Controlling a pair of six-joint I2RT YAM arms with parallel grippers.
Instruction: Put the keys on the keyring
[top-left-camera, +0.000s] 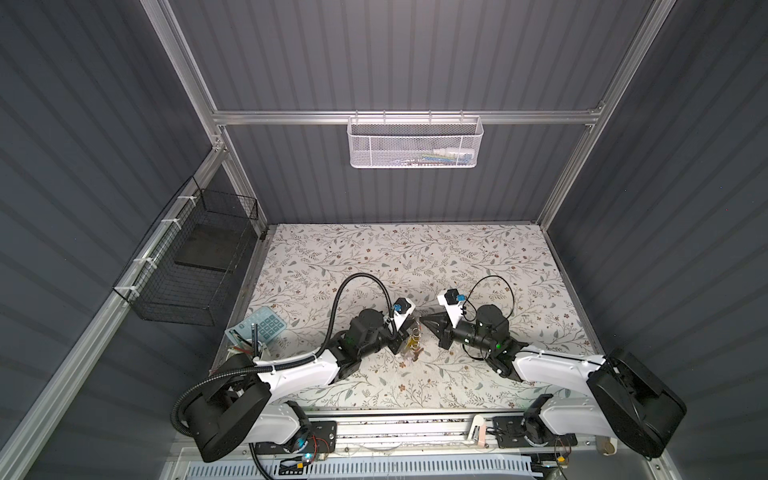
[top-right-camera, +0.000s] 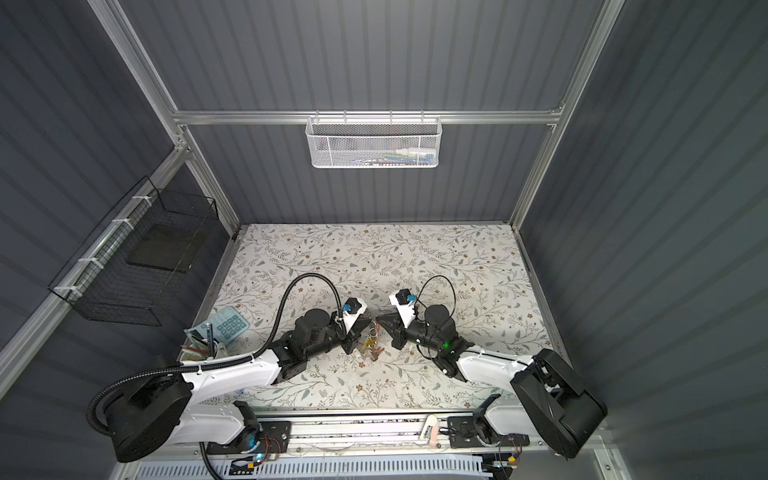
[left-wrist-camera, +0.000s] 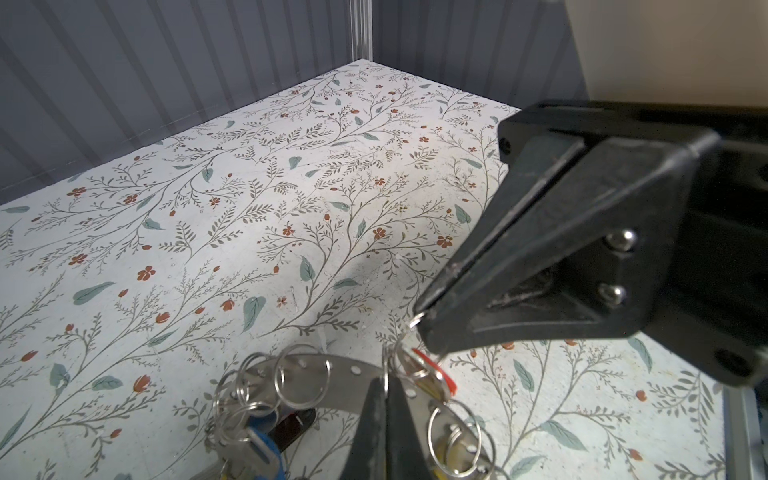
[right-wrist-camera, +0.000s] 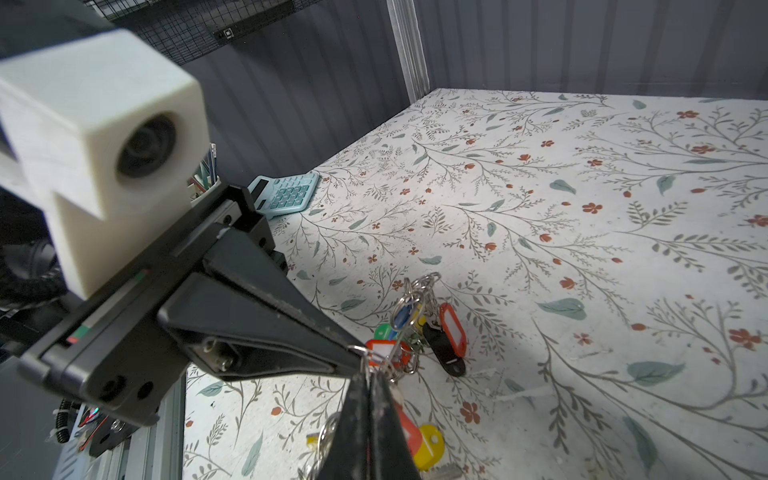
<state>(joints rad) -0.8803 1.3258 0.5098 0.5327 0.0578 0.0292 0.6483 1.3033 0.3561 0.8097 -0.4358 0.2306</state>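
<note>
The left end effector (left-wrist-camera: 384, 386) is closed on the rim of the keyring (left-wrist-camera: 316, 382); its two fingers are pressed against the flat grey disc. The right end effector (left-wrist-camera: 420, 322) is also closed. It seems to pinch a small wire ring (left-wrist-camera: 417, 320) right at its tip, though the bite itself is too small to make out for sure. The keys (left-wrist-camera: 438, 372), marked by their orange-red tag, hang just under that tip and close against the disc.

In both top views the whole cluster (top-left-camera: 413, 343) sits a little below the centre of the frame. It hangs above the bench (top-left-camera: 374, 257) between the two tips, with the left arm coming in from the left and the right arm from the right.

The coming move depends on this: the keys are just to the right of the left end effector and directly below the right one, so the right arm is nearer. The tag's long axis hangs slanted downward. Threading probably calls for the right tip to work along the disc's rim while the left holds the disc steady. The other tagged keys (right-wrist-camera: 405, 316) dangle close by and could snag.
</note>
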